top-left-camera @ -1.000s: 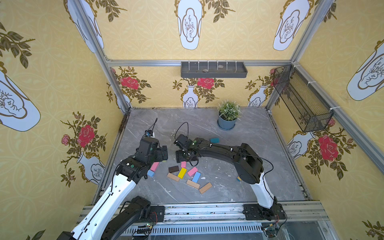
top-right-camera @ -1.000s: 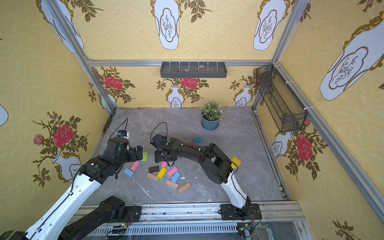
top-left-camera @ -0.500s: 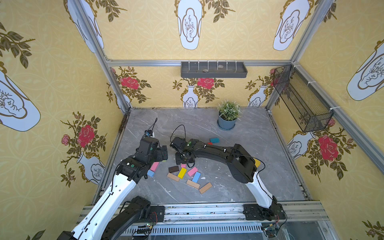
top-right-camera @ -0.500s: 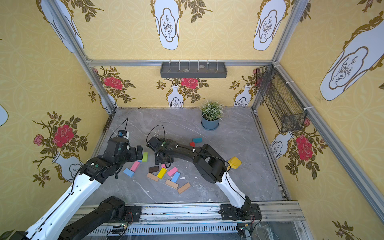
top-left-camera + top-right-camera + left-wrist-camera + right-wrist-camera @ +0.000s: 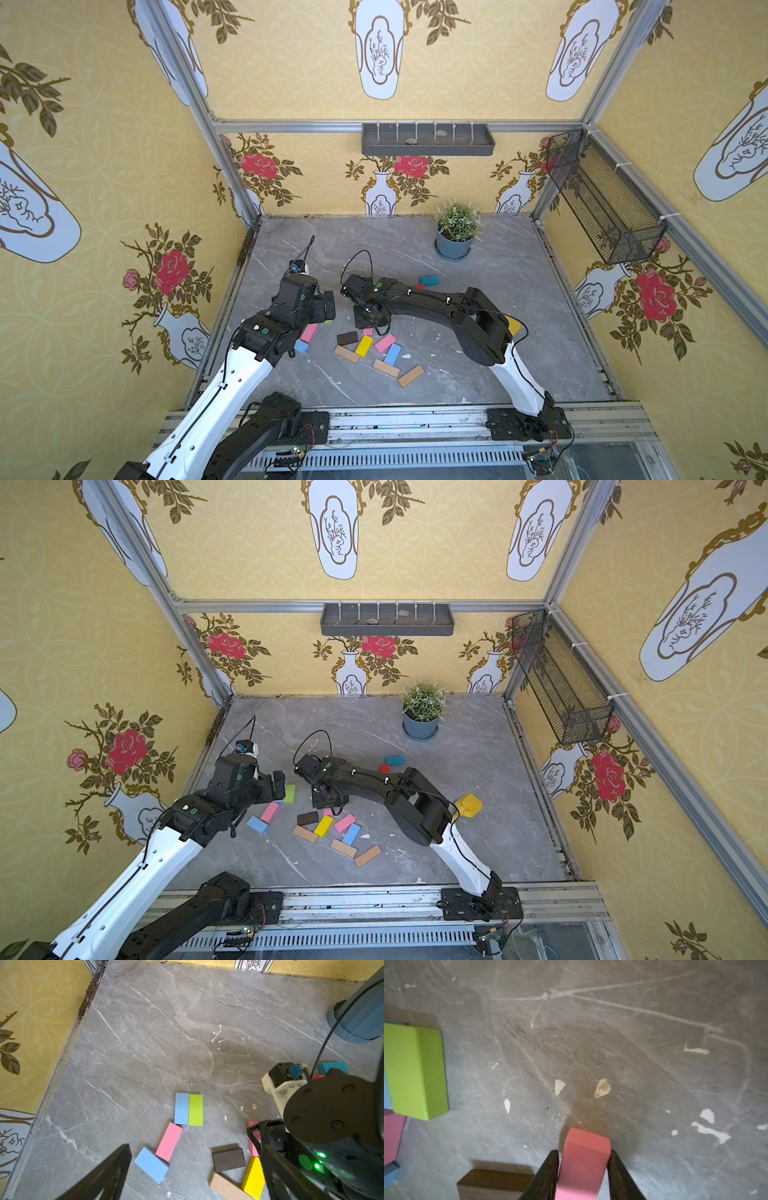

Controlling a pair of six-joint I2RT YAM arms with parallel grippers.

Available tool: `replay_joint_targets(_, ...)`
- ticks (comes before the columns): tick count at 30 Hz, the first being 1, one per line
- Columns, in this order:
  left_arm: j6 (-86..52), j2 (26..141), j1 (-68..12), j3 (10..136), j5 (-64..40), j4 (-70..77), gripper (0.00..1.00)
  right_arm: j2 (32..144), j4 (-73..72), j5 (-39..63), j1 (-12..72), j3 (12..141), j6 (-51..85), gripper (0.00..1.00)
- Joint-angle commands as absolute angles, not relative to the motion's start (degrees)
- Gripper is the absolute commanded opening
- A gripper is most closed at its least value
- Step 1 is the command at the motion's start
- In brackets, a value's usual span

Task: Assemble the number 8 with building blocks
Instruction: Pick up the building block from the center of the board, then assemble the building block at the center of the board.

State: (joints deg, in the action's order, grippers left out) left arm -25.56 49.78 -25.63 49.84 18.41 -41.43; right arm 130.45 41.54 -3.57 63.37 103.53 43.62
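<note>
My right gripper point(image 5: 583, 1152) points down at the table and is shut on the pink block point(image 5: 586, 1147), one finger against each long side. In both top views it sits just behind the loose cluster: dark brown block point(image 5: 347, 338), yellow block point(image 5: 364, 345), another pink block point(image 5: 385, 343), light blue block point(image 5: 392, 354) and tan blocks point(image 5: 386, 368). My left gripper point(image 5: 193, 1151) hangs open and empty above a pink block point(image 5: 168, 1141) and a light blue block point(image 5: 151, 1164); a blue and green pair point(image 5: 195, 1109) lies beyond. No number 8 is in view.
A teal block point(image 5: 429, 280) and a red block point(image 5: 419, 286) lie behind the right arm. The yellow toy tool point(image 5: 468, 805) lies beside the right elbow. A potted plant point(image 5: 455, 232) stands at the back. A mesh basket point(image 5: 602, 199) hangs on the right wall.
The right gripper has shifted left and come down by the cluster, and its jaws have closed in on the pink block. The left arm has stayed still and open.
</note>
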Motion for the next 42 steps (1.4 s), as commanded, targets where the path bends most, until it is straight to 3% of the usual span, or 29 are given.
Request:
replay_joint_targets(1, -25.63, 50.05, -25.58, 49.57, 18.55, -41.30, 1.00, 130.78, 42.45, -4.40, 63.46, 104.02, 43.29, 0.40)
replay_joint_targets(13, -25.64, 50.10, -25.49, 49.58, 18.51, -41.30, 1.00, 129.91, 42.69, -5.62, 62.85, 102.89, 40.64, 0.24)
replay_joint_targets(22, -25.61, 50.10, -25.49, 49.48, 18.59, -41.29, 1.00, 119.56, 37.80, -6.57, 60.17, 95.62, 34.95, 0.19)
replay_joint_targets(33, -25.59, 50.27, -25.49, 49.50, 18.37, -41.18, 1.00, 104.06, 35.27, -6.24, 47.81, 78.58, 28.41, 0.17)
replay_joint_targets(42, -25.64, 50.19, -25.49, 49.49, 18.25, -41.08, 1.00, 101.47, 32.60, -4.04, 37.22, 71.69, 22.20, 0.18)
